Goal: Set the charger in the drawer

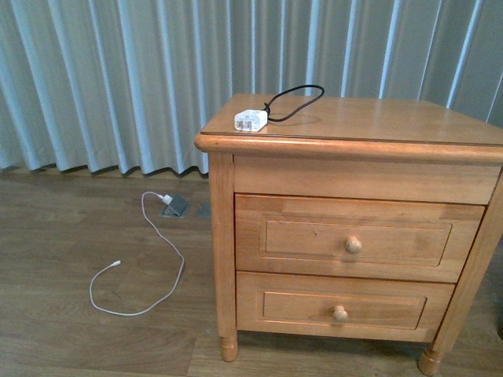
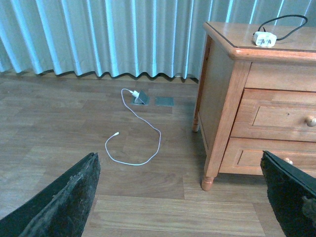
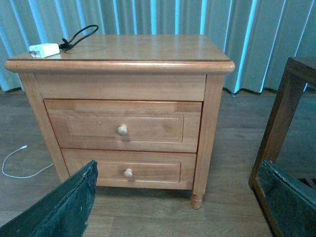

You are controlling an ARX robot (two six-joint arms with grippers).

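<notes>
The charger (image 1: 251, 120), a small white plug block, lies flat on the nightstand's worktop (image 1: 369, 122) near its front corner on the robot's left. Its thin black cable (image 1: 297, 100) loops away behind it towards the curtain (image 1: 118, 71). It is well apart from both end effectors, ahead of them and higher up, and nothing is touching it.

Just under the worktop, the upper drawer (image 1: 357, 237) is closed, its front sitting flush in the frame with one round pale knob (image 1: 354, 245) in the middle. The shallower lower drawer (image 1: 339, 306) beneath it is closed as well.

The right end effector (image 3: 177, 165) hangs in front of the nightstand, facing the two drawer fronts. Its dark fingers (image 3: 64, 207) are spread wide and grip nothing. The upper drawer's knob sits ahead of it, apart from both fingers.

The left end effector (image 2: 177, 157) hangs over the wooden floor (image 2: 59, 128) beside the nightstand, also spread wide and empty. Ahead of it on the floor, a long white cable (image 2: 148, 143) curls away to a grey floor socket (image 2: 142, 98) near the foot of the curtain.

Off to the right end effector's outer side stands a piece of darker wooden furniture (image 3: 286, 98).
</notes>
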